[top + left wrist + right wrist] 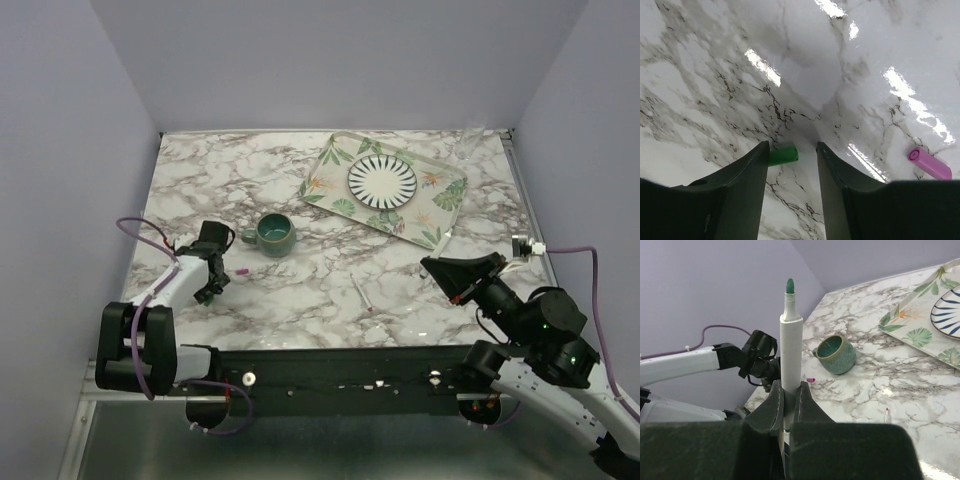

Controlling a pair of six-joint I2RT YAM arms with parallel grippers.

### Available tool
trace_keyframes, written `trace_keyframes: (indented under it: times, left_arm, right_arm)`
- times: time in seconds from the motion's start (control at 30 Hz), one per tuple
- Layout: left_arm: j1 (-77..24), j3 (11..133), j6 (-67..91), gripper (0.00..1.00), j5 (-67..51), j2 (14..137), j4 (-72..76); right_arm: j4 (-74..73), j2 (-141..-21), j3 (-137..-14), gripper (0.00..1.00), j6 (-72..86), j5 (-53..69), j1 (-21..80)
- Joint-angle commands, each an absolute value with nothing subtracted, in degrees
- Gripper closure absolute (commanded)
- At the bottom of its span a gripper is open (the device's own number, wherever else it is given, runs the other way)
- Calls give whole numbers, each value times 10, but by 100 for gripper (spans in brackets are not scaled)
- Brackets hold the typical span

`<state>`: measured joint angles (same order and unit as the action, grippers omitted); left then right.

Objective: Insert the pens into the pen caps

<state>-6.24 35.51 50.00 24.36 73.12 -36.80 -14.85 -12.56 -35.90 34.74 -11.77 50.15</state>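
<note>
My left gripper (210, 288) is open and low over the marble table, at its left. In the left wrist view (792, 146) a green pen cap (784, 155) lies between the fingertips, close to the left finger. A pink-purple cap (929, 163) lies to the right of it (243, 271). My right gripper (447, 272) is shut on a white pen (790, 340) and holds it upright above the table, green tip up (790, 386). A second pale pen (362, 293) lies on the table between the arms (887, 415).
A green cup (274, 232) stands just right of the left gripper. A leaf-patterned tray (330, 160) with a striped plate (381, 181) sits at the back right. Purple walls close in the table on three sides.
</note>
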Motion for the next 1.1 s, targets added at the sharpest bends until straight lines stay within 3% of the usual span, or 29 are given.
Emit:
trace_keyframes:
  times: [0.0, 0.1, 0.2, 0.33, 0.4, 0.53, 0.6, 0.7, 0.97, 1.07]
  left_arm:
    - [-68, 403, 474, 46, 269, 738, -407]
    - [-68, 467, 370, 46, 266, 723, -394]
    - [-69, 531, 222, 45, 180, 716, -396]
    - [-70, 600, 59, 47, 180, 712, -420]
    - [-70, 602, -24, 46, 222, 704, -418]
    - [-83, 556, -177, 45, 124, 682, -434]
    - [-92, 534, -250, 44, 142, 697, -438]
    - [-93, 507, -277, 44, 178, 738, -478]
    - [-93, 487, -291, 44, 26, 780, -512]
    - [-93, 484, -286, 46, 30, 795, -512]
  right_arm:
    - [-170, -113, -374, 99, 366, -120, 502]
    - [-182, -109, -375, 99, 371, -120, 502]
    - [-192, -110, -378, 99, 373, -124, 502]
    - [-203, -113, -386, 99, 368, -120, 503]
    - [-215, -115, -389, 99, 362, -124, 502]
    - [-233, -127, -408, 99, 352, -136, 502]
    - [-243, -137, -421, 99, 342, -135, 503]
    - [-256, -149, -436, 99, 337, -134, 502]
    - [-265, -187, -459, 99, 321, -120, 503]
    - [-262, -193, -460, 99, 317, -115, 503]
